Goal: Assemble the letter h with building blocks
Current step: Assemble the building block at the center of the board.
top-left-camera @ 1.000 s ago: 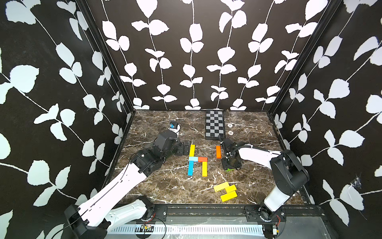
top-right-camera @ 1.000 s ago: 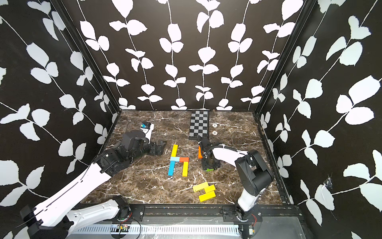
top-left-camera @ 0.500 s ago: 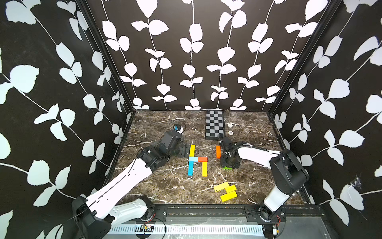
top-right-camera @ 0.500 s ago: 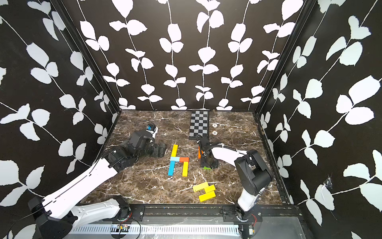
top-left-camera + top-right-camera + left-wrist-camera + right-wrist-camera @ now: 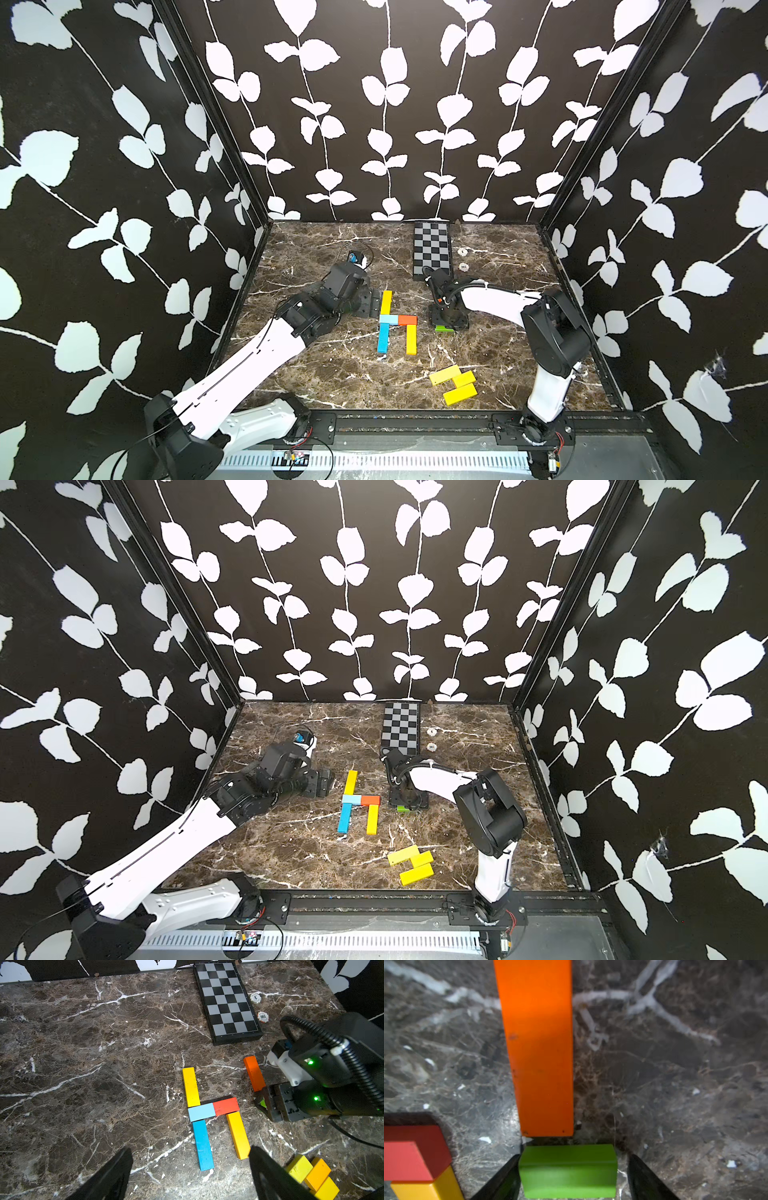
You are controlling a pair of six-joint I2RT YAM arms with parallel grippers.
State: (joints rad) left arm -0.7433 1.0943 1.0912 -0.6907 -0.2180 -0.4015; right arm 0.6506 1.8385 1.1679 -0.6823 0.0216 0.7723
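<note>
Table (image 5: 332, 374): checkered board (image 5: 432, 249) at back, out of the way. Left gripper (image 5: 190, 1150) wide open, empty, beside the h (image 5: 392, 320), which looks complete. Spare yellow blocks (image 5: 453, 384) near front. Right gripper (image 5: 574, 1157) straddles green block (image 5: 569, 1172), jaws open, not gripping; orange block (image 5: 537, 1043) just beyond, both likely leftovers.

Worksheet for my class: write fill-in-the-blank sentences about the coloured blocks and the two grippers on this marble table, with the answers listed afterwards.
1. The short block between the fingers of the right gripper is ____.
2. In the letter, the long block touching the light blue block on its side nearer the robot is ____.
3. The heap of yellow blocks apart from the letter holds ____ blocks.
4. The left gripper is ____, with nothing between its fingers.
Answers: green; blue; three; open.
</note>
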